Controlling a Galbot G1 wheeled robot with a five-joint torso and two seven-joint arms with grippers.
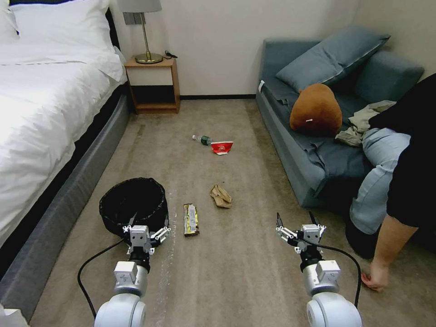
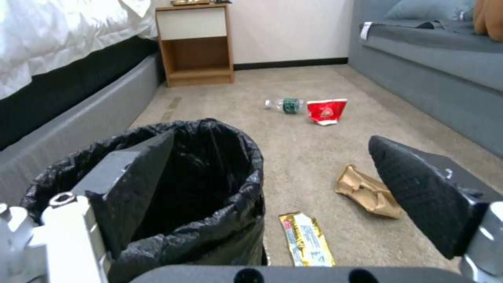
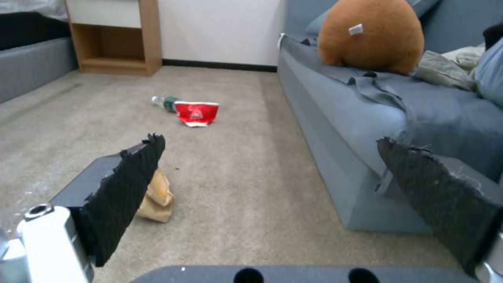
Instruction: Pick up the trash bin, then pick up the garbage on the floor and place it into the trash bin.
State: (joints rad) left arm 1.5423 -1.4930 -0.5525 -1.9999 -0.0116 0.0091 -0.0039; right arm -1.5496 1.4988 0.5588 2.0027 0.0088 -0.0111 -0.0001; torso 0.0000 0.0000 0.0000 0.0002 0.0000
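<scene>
Beige carpet [image 1: 236, 263] runs between a white-sheeted bed [image 1: 41, 118] on the robot's left and a grey-blue sofa [image 1: 309, 163] on its right, with a wooden nightstand [image 1: 153, 84] against the far wall. The low round trash bin lined with a crinkly black plastic bag [image 1: 132, 203] stands on the carpet near the bed; its inside looks dark, and no contents can be made out. The left gripper [image 1: 146, 227] hovers at the bin's near rim, fingers spread wide, one over the opening and one outside the rim. The right gripper [image 1: 296, 222] hangs over bare carpet by the sofa, jaws wide too.

Just beside the bin lies a long gold-brown snack wrapper [image 1: 190, 219], its print unreadable. Crumpled tan paper [image 1: 221, 196] sits near it. Farther off, a crushed red-and-white carton [image 1: 221, 147] touches a small clear bottle with a green label [image 1: 202, 139].
</scene>
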